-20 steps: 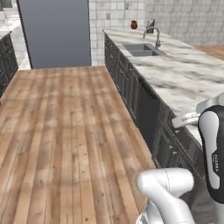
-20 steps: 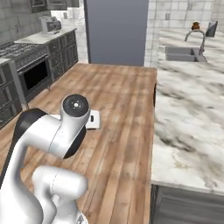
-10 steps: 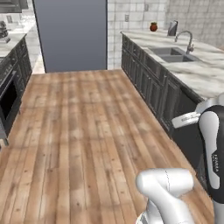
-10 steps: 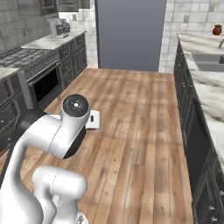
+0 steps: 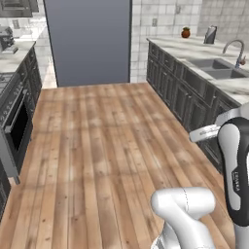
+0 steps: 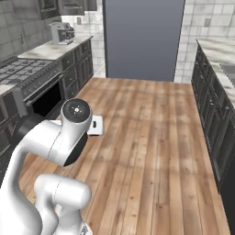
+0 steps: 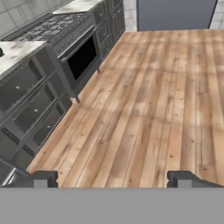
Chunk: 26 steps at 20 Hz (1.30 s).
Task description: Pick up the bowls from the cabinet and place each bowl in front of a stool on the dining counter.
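Fingers: spread wide and released, nothing between the two dark tips, which rise at the bottom of the hand view over bare planks.
Arm: folded low in front of the base, white links with dark joints; its elbow shows at the right edge of the left base view.
Floor: warm wood planks running away from the base down the middle of the kitchen.
Oven range: on the left side of the floor, dark glass door facing the aisle, burner grates on top, dark drawer fronts nearer the hand.
Sink worktop: marble, on the right side over dark drawer cabinets, with a basin and a curved faucet.
Far items: a small reddish pot stands at the far end of that worktop, near the tiled wall.
Coffee machine: on the far left worktop.
Far wall: a tall flat grey-blue panel closes the aisle.
Task's things: cannot tell where the bowls, cabinet, stools or dining counter are.
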### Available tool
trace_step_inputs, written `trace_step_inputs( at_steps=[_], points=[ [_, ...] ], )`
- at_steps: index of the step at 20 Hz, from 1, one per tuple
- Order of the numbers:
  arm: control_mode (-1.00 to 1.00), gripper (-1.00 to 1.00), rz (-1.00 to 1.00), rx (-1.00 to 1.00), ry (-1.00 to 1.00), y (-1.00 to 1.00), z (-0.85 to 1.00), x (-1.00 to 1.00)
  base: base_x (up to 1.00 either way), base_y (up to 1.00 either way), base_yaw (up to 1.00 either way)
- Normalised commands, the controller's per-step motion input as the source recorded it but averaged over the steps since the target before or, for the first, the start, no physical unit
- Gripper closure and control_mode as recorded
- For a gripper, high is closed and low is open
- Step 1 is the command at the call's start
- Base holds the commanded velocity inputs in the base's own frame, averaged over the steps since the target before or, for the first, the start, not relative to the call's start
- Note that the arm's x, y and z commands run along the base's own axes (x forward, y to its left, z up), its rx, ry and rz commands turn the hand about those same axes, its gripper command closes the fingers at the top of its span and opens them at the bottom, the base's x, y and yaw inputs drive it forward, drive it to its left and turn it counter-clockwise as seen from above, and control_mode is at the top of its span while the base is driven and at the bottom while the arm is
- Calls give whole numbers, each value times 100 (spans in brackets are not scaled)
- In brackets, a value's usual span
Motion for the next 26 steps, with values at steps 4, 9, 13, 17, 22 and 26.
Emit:
trace_step_inputs(
  at_steps=[4, 9, 13, 17, 22, 26],
  points=[
    [100, -100, 0, 0, 0, 0, 0, 0, 100, 0, -5],
    [100, -100, 0, 0, 0, 0, 0, 0, 100, -5, 0],
    [100, -100, 0, 0, 0, 0, 0, 0, 100, -1, 10],
    [100, -100, 0, 0, 0, 0, 0, 0, 100, -6, 36],
    [100, -100, 0, 0, 0, 0, 0, 0, 100, -26, 56],
    [100, -100, 0, 0, 0, 0, 0, 0, 100, -46, 62]
  ],
)
